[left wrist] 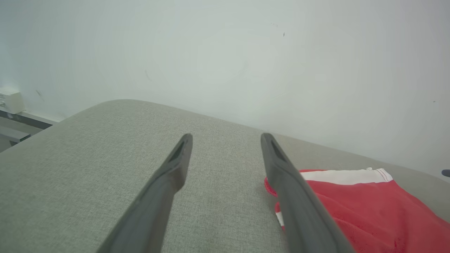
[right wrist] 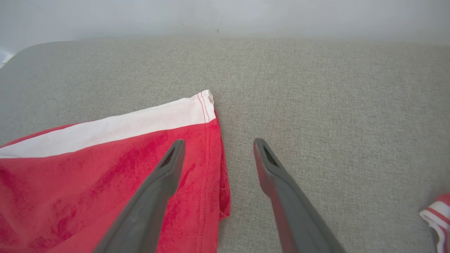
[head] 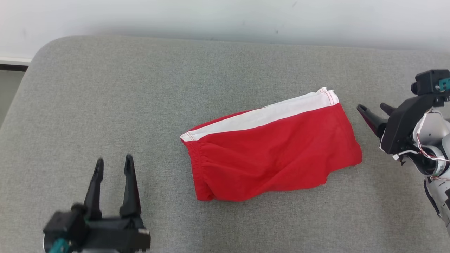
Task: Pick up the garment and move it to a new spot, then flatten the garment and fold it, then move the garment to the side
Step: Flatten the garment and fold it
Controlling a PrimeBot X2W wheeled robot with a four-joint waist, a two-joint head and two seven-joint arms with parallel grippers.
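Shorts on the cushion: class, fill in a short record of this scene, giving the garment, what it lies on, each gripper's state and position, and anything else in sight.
garment: red shorts with a white band, lying folded, held by neither gripper
surface: grey cushion against a pale wall
left gripper: open, empty, over bare cushion left of the shorts
right gripper: open, empty, by the shorts' right end
other: striped cloth at the right wrist view's lower right corner
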